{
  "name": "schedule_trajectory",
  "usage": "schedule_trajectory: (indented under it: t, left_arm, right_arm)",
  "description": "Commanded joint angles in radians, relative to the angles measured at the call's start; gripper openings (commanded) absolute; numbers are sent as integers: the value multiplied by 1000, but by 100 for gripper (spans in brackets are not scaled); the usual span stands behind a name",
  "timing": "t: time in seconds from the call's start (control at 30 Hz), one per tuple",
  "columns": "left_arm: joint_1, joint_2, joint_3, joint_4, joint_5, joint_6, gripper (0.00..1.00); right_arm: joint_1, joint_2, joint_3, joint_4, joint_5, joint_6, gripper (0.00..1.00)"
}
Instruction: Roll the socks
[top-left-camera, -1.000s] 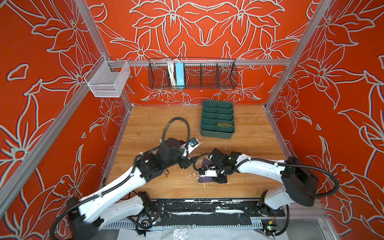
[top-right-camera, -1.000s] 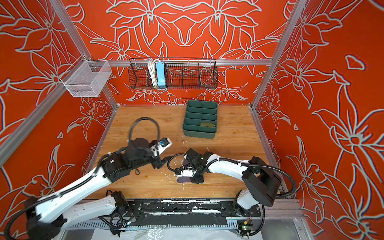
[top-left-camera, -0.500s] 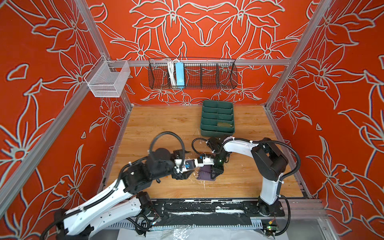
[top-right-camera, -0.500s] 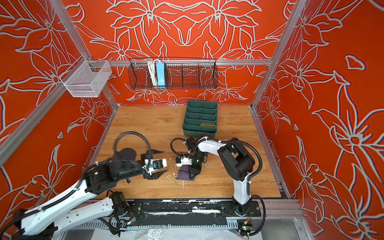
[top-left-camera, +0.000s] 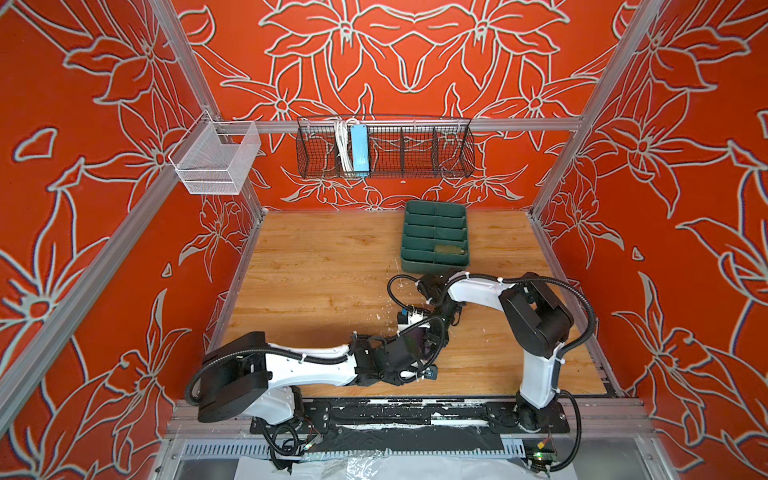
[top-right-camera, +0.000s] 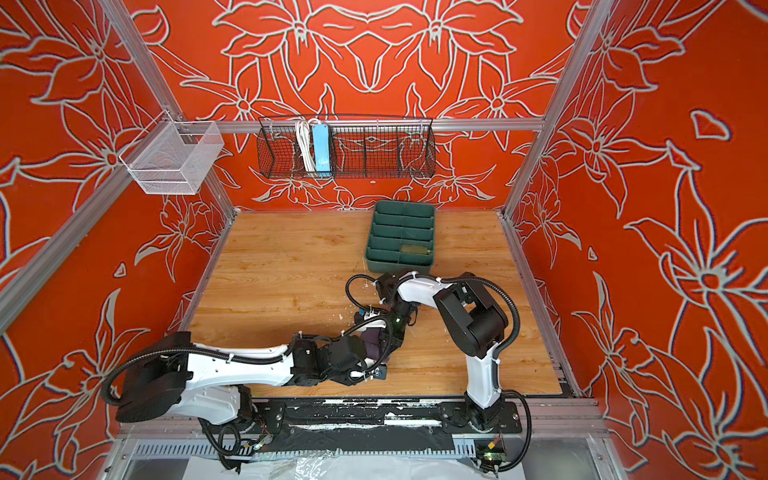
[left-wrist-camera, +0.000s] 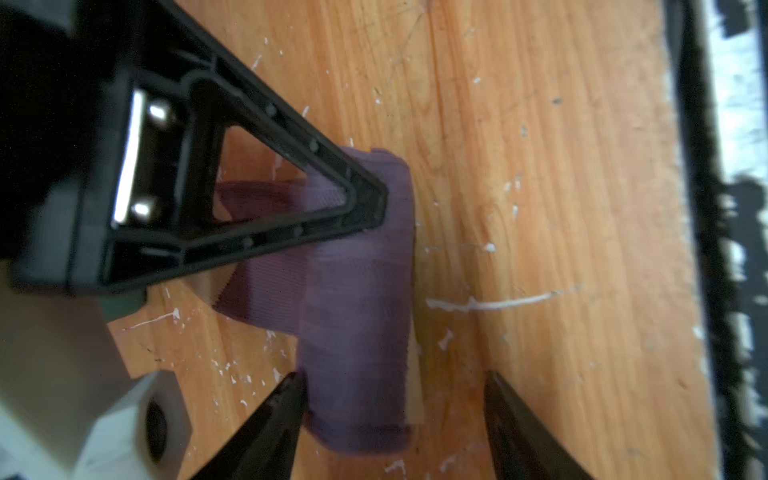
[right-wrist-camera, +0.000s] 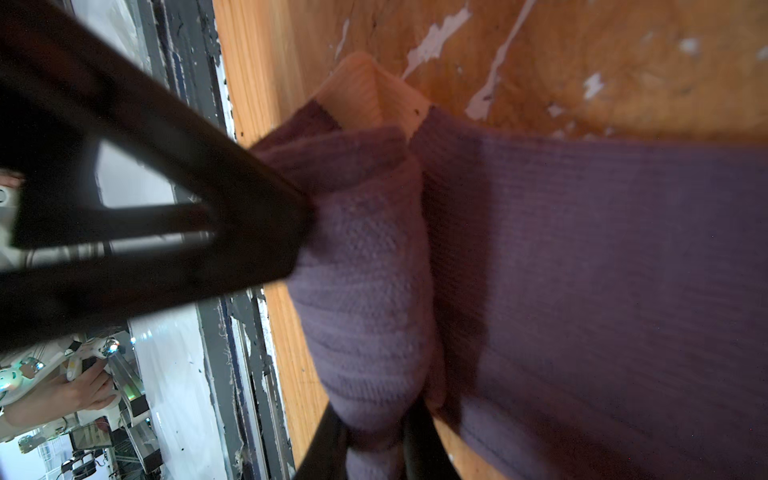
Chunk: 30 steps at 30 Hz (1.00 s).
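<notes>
Right fingers (right-wrist-camera: 324, 444) pinch the purple sock (left-wrist-camera: 357, 311) — left fingers (left-wrist-camera: 274, 424) straddle it, spread apart.

Robot lab cell, alu frame (top-left-camera: 519, 124), printed walls (top-left-camera: 83, 124)

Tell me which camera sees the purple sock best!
The left wrist view. The purple sock shows nearly whole there, folded over on the wooden table. The right wrist view is so close that the sock runs off the picture. Both top views show only a small, dark purple patch of it.
</notes>
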Motion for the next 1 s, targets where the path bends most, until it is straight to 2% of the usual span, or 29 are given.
schedule_trajectory:
  t: [0.0,0.1,0.23,0.3,0.37,0.5,0.67,0.8,0.9,0.97]
  left_arm:
    - [-3,67,19,99,-73,-41,58]
    - [-3,128,32,111,-88,-43,41]
    - [-35,199,83,29,-116,-55,12]
    - [-35,225,124,-52,-118,-73,6]
    - [-36,238,160,-137,-94,-100,5]
    - [-36,248,203,-256,-13,-161,4]
    - [-33,291,240,-324,59,-218,4]
    - [-25,346,288,-361,85,-258,4]
    - [-11,348,304,-363,167,-264,5]
    - [36,349,333,-386,240,-262,5]
  right_arm:
    - [-4,12,-38,14,57,-28,0]
    - [-5,16,-31,18,47,-25,0]
    - [-9,5,-33,15,55,-17,0]
    - [-14,-28,-51,42,89,-6,0]
    - [-16,-97,-90,121,169,20,19]
    - [-25,-263,-166,270,254,67,40]
    - [-74,-512,-285,488,446,168,45]
    - [-108,-718,-383,677,648,248,58]
    - [-152,-856,-421,774,784,302,60]
    - [-166,-950,-430,810,843,315,60]
